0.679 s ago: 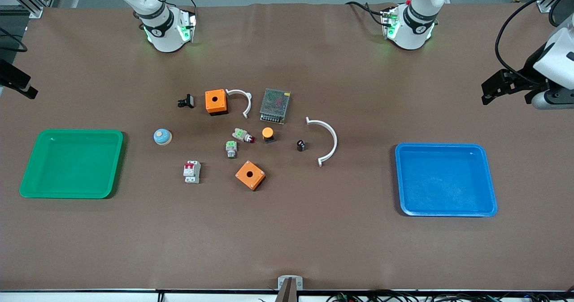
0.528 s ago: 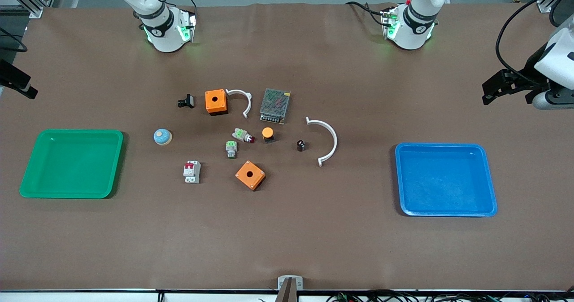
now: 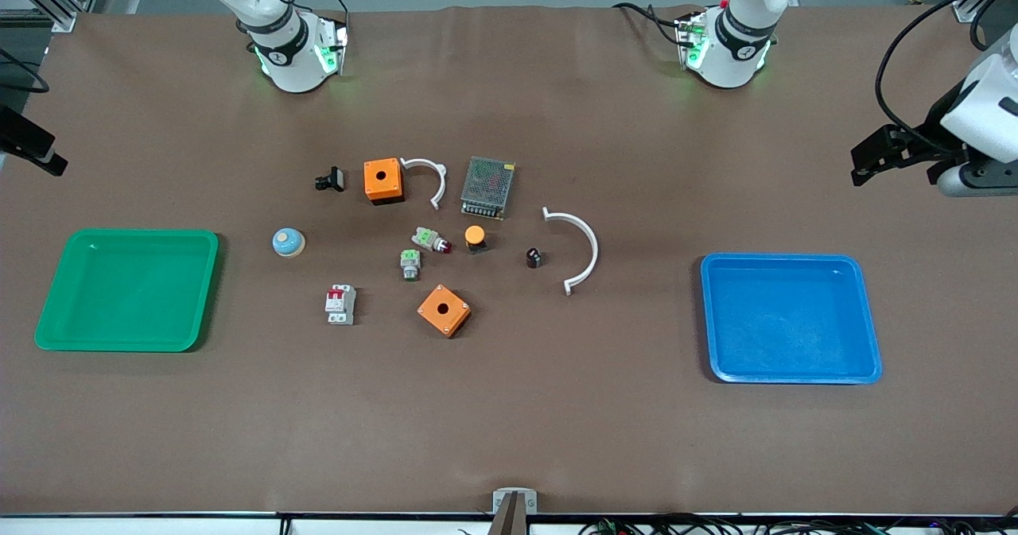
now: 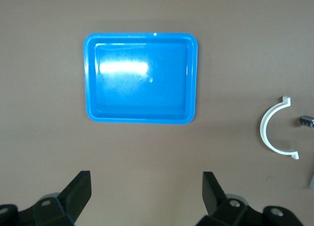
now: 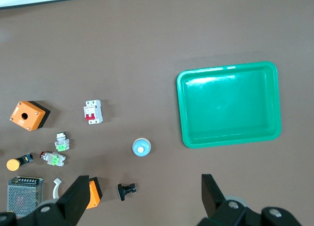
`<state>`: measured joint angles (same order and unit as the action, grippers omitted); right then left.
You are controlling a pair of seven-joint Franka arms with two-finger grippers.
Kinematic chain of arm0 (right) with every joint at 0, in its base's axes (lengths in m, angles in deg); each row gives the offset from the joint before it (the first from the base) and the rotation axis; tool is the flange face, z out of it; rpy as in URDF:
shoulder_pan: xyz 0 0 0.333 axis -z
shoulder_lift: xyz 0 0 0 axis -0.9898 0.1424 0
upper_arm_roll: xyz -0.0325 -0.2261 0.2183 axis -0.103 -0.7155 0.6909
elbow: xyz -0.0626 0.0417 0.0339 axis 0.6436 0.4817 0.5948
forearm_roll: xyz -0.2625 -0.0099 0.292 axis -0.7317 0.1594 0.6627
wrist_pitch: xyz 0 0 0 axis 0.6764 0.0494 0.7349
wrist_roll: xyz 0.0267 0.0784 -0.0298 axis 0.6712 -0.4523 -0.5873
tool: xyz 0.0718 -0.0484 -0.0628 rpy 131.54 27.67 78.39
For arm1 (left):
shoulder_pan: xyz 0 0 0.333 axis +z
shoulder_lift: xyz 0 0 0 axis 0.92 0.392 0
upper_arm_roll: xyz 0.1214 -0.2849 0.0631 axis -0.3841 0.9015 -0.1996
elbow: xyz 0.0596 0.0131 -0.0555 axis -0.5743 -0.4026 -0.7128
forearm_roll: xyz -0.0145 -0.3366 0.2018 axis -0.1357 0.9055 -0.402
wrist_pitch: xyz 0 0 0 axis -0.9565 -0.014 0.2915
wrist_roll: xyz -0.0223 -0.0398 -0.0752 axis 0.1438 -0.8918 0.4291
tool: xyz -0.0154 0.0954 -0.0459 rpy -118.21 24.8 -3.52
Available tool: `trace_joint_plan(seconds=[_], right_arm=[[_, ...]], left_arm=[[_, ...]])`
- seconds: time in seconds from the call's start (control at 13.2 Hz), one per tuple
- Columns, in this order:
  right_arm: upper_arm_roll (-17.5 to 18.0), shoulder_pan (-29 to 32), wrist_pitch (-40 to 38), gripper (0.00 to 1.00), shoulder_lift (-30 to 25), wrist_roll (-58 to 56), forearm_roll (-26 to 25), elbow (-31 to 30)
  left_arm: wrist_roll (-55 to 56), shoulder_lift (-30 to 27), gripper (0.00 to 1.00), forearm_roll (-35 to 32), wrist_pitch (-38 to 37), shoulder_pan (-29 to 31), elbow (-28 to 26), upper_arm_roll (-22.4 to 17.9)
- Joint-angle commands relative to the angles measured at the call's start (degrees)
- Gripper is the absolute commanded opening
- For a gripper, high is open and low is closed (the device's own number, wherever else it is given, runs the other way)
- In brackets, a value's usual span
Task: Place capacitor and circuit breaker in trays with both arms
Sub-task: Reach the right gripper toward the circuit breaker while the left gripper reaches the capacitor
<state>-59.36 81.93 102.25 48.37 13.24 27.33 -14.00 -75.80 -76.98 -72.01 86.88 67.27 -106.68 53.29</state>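
On the bench, nearest the front camera: circuit breaker [image 3: 340, 304], white-grey with red toggles up, lying free at 3 o'clock of the green tray [image 3: 127, 233] on the front view's dial. Its long axis runs about 12 to 6.
Capacitor [image 3: 534, 257]: a little farther from that camera, free on the bench at 9 o'clock of the white half-ring [image 3: 587, 242], which stands between it and the blue tray [image 3: 791, 376].
Left hand [image 3: 860, 168]: released and empty, up over the left arm's end of the bench. The capacitor lies at about 8 o'clock from it.
Right hand [image 5: 143, 191]: released and empty, high over the right arm's end.
Nearer arm, as I judge: right for the breaker, left for the capacitor.
View difference: the right wrist view takes in breaker and green tray together. The left wrist view shows the blue tray and half-ring and, at its right edge, the capacitor; the front view places it too.
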Motion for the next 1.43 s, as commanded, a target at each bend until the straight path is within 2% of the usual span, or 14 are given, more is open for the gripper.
trace_joint_plan(seconds=[0.0, 0.3, 0.68, 0.91, 1.36], right_arm=[[0.30, -1.52, -0.39, 1.00, 3.19, -0.27, -0.28, 1.34], [0.30, -5.12, -0.39, 1.00, 9.43, 0.26, -0.37, 1.43], [0.30, -9.25, 2.94, 1.00, 15.93, 0.43, -0.46, 1.43], [0.39, -10.22, 4.08, 1.00, 17.78, 0.43, 1.02, -0.58], [0.48, -16.19, 28.21, 1.00, 18.23, 5.08, 1.74, -18.75]], left_arm=[[0.18, 0.60, 1.00, 1.09, -0.87, 0.00, -1.14, 0.32], [7.63, 2.79, 1.00, 1.53, 0.09, -1.58, -2.90, 2.60], [23.44, 10.43, 1.00, 1.53, 6.41, -2.28, -3.78, 7.17], [34.86, 14.65, 1.00, 1.27, 11.15, -7.10, -3.87, 7.70], [51.39, 21.59, 1.00, 1.01, 19.67, -15.98, -3.78, 7.79]])
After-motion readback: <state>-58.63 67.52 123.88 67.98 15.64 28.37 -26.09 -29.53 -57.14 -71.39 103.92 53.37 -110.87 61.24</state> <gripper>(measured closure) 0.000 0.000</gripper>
